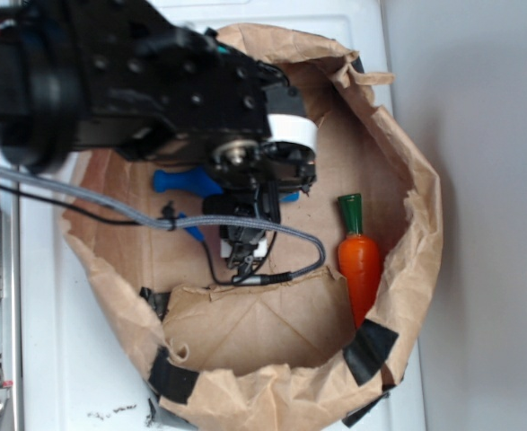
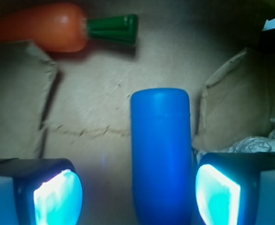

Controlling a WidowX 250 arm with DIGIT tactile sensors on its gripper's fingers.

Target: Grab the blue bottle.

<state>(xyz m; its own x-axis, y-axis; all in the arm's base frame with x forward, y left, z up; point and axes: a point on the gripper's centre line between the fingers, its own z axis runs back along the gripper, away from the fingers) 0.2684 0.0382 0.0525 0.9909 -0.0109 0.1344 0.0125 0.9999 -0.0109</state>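
My gripper (image 2: 138, 192) hangs open inside the paper bag (image 1: 422, 211), one pad (image 2: 57, 197) on each side of the bottle (image 2: 160, 150). The bottle lies on the bag floor between my jaws, nearer the right pad than the left; I cannot tell if that pad touches it. Its flat base points away from me. Beyond it, well apart, the carrot (image 2: 43, 27) lies crosswise by the far wall, green top to the right.
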